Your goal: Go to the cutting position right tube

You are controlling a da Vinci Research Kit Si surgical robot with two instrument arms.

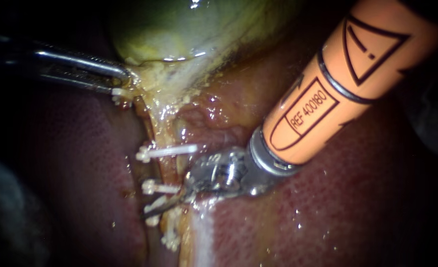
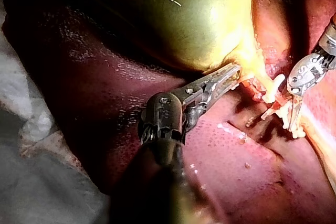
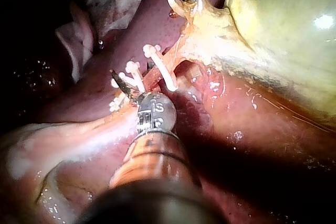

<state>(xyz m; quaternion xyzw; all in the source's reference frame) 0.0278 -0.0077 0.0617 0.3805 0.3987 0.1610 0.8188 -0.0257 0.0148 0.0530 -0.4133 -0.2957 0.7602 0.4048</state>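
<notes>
The left instrument (image 1: 121, 79) clamps the gallbladder (image 1: 189, 29) at its neck. The right instrument (image 1: 165, 203) reaches the clipped tube (image 1: 168, 170) among the lower clips (image 1: 159, 188). Whether its tip is open or closed cannot be told.

Pale sheet (image 2: 37, 192) under liver (image 2: 105, 93); gallbladder (image 2: 184, 19) rests on liver.

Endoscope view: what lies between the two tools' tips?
Between the left instrument and the right instrument runs a tube from the gallbladder, crossed by white clips; the endoscope view shows it.
</notes>
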